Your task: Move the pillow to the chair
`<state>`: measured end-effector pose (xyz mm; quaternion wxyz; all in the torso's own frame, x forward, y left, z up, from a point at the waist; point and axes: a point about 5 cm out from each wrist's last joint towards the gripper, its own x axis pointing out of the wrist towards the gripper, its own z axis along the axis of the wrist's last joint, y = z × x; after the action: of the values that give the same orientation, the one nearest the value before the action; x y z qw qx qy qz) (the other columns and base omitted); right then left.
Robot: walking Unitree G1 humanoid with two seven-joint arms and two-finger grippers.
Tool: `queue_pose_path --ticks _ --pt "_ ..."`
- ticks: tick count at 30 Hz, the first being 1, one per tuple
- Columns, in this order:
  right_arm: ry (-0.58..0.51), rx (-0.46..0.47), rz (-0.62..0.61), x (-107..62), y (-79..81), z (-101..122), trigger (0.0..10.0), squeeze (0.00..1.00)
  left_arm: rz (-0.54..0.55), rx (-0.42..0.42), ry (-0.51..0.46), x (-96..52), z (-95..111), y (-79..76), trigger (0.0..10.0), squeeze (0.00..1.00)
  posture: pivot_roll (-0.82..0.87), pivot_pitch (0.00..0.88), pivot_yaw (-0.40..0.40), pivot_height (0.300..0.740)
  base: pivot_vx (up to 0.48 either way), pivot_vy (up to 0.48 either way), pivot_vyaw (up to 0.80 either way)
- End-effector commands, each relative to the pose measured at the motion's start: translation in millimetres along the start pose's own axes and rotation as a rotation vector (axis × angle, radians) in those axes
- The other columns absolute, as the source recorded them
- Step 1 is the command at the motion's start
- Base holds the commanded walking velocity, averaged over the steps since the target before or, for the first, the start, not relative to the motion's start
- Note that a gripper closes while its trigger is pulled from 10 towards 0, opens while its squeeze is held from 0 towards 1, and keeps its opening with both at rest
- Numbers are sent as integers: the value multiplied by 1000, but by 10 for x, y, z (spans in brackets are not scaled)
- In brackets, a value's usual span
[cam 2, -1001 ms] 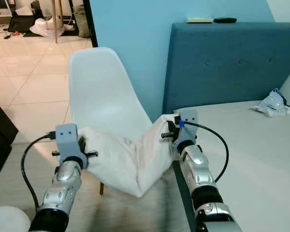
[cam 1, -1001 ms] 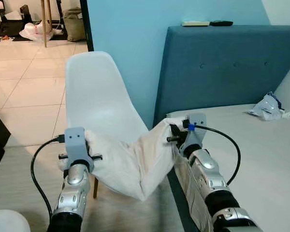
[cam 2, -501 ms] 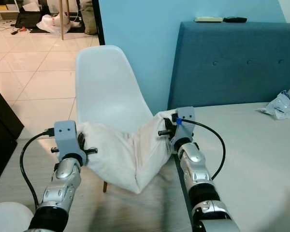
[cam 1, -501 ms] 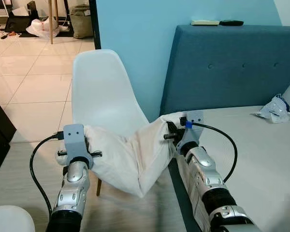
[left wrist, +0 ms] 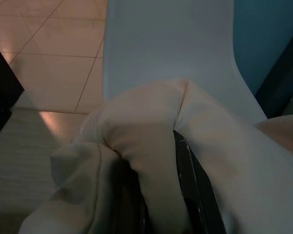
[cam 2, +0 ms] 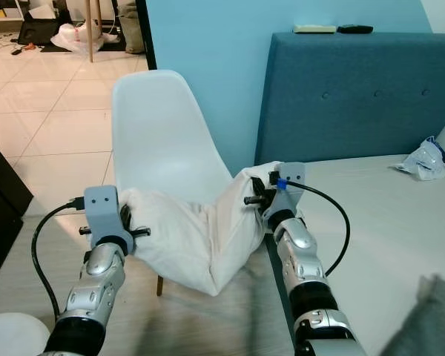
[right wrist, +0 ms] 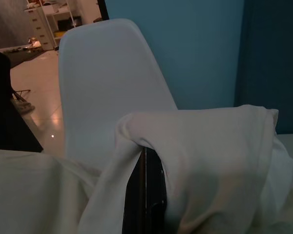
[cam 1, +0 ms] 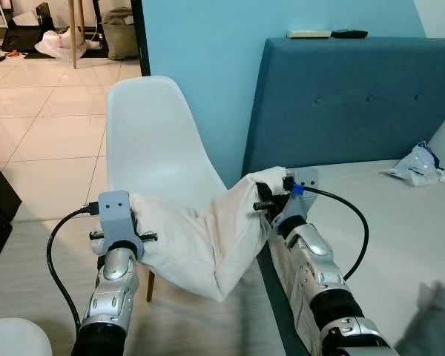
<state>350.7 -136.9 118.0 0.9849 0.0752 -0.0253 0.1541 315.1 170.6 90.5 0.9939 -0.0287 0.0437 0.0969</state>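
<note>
While the white pillow (cam 1: 208, 241) sags before the white chair (cam 1: 152, 152), we see left gripper (cam 1: 130, 222) and right gripper (cam 1: 265, 202) clamped on its ends

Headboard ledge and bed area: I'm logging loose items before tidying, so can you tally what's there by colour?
White or cream: 3, the pillow held between the left gripper and right gripper, the crumpled bag on the bed, a flat pale item on the headboard.
Black: 1, a remote-like item beside it.
Total: 4
</note>
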Motion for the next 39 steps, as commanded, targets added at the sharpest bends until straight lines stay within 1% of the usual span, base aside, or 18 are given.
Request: queue_pose_path --ticks 1,3,7,9,13,19,39 --pt "-48 -27 39 35 87 85 10000 0 -32 9 -36 -4 55 -56 10000 0 9 42 -15 740 0 0 0" --pt "-29 -43 41 32 89 66 10000 0 -31 10 -35 -5 52 -53 10000 0 9 42 -15 740 0 0 0" --pt "-29 -45 33 18 85 50 10000 0 -27 10 -40 -14 50 -43 10000 0 9 44 -17 740 0 0 0" --pt "-28 -45 33 14 87 46 10000 0 -28 26 -53 -20 59 -43 10000 0 9 44 -18 740 0 0 0" --pt "-25 -43 34 17 81 47 10000 0 -36 14 -73 -27 78 -56 10000 0 10 44 -19 740 0 0 0" --pt "-26 -43 35 28 88 56 10000 0 -33 2 -85 -26 106 -54 10000 0 11 41 -19 740 308 0 0" --pt "-20 -42 43 1 110 15 10000 0 -41 -11 -86 -63 85 -53 10000 0 14 35 -21 740 316 0 0"
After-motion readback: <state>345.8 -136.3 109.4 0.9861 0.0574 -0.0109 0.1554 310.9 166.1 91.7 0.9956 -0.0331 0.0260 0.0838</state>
